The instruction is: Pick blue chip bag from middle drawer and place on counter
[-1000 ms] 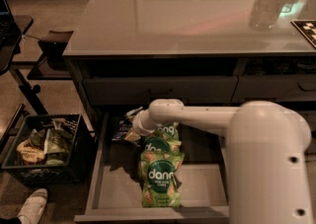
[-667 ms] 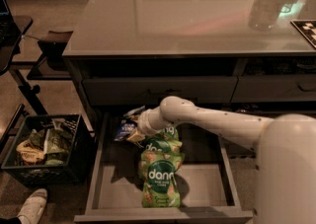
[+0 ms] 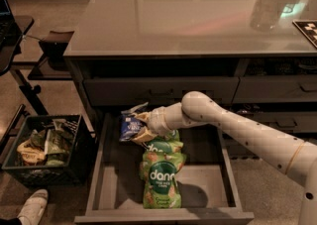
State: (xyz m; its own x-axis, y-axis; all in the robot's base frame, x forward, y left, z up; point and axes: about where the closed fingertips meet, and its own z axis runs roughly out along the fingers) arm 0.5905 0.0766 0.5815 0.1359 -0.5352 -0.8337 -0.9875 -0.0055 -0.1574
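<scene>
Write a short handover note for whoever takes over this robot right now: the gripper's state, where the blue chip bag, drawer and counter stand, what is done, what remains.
The gripper is over the open middle drawer, against the right edge of the blue chip bag; it grips the bag.
The blue chip bag hangs from the gripper over the drawer's back left part, beside the green dang bags.
The counter is above; the bag is not on it.
Done: drawer open, bag gripped and lifted.
Left: set the bag on the counter.

Dim warm light, glare on counter (image 3: 188, 16), hand (image 3: 142, 130) over shadowed middle drawer (image 3: 210, 182)
</scene>
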